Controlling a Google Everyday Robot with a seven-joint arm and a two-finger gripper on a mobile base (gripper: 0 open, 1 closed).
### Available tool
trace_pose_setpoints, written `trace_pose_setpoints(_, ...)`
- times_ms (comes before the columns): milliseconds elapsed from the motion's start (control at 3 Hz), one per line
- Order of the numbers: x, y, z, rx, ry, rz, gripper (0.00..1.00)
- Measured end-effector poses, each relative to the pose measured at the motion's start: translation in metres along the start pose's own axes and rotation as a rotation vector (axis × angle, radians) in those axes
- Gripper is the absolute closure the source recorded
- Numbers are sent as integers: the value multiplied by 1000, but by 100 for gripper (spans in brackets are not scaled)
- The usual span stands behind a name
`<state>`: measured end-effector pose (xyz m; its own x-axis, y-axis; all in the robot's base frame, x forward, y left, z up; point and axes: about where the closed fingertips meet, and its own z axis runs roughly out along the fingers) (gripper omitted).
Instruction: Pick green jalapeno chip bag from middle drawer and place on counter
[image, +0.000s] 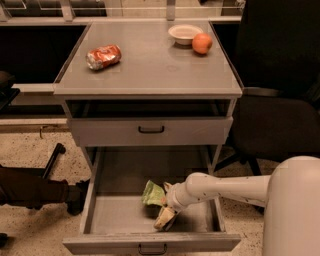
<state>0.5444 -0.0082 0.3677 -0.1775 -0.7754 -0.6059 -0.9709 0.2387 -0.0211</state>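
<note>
The green jalapeno chip bag (152, 194) is a crumpled light-green bag lying on the floor of the open middle drawer (115, 215), near its centre. My gripper (164, 218) reaches in from the right on a white arm and points down at the drawer floor, right beside the bag's right and front side and touching or nearly touching it. Part of the bag is hidden behind the wrist. The counter (150, 65) is the grey cabinet top above.
On the counter lie a crushed orange-red can (103, 56) at left, and a white bowl (184, 33) and an orange fruit (202, 43) at back right. A closed drawer (150, 130) sits above the open one. A black chair (280, 100) stands at right.
</note>
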Motion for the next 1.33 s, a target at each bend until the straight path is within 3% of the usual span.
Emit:
trace_pose_setpoints(333, 0, 0, 1, -1, 0, 1, 19)
trace_pose_setpoints(1000, -1, 2, -6, 3, 1, 4, 65)
trace_pose_setpoints(1333, -24, 2, -50, 15, -25, 4, 88)
